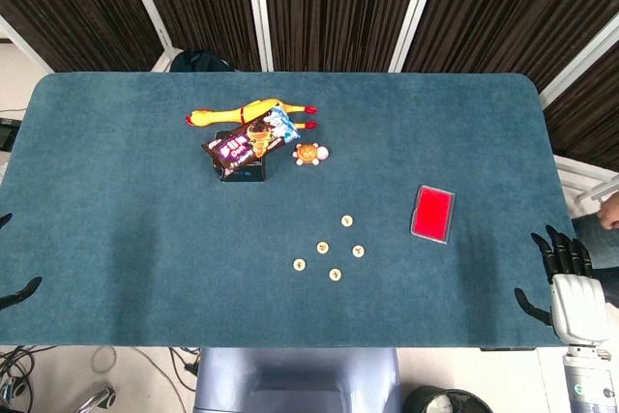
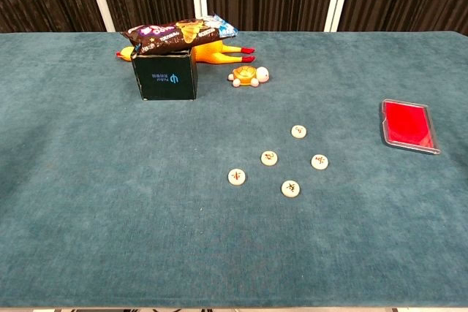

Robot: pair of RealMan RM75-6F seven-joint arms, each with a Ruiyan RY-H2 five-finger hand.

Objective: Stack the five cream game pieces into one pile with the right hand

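Several cream game pieces lie flat and apart on the blue table cloth [image 1: 145, 239], none stacked: one at the far end [image 1: 346, 221], one in the middle [image 1: 323, 247], one to the right [image 1: 358, 251], one to the left [image 1: 301, 264] and one nearest me [image 1: 335, 275]. In the chest view the same pieces show around the middle piece [image 2: 269, 157]. My right hand [image 1: 569, 282] hovers at the table's right front corner, fingers spread, holding nothing, well right of the pieces. Only dark fingertips of my left hand [image 1: 17, 287] show at the left edge.
A red flat case [image 1: 432, 212] lies right of the pieces. At the back stand a dark box [image 2: 165, 74] with a snack bag [image 2: 179, 32] on top, a yellow rubber chicken [image 1: 247, 110] and a small toy turtle [image 1: 310, 154].
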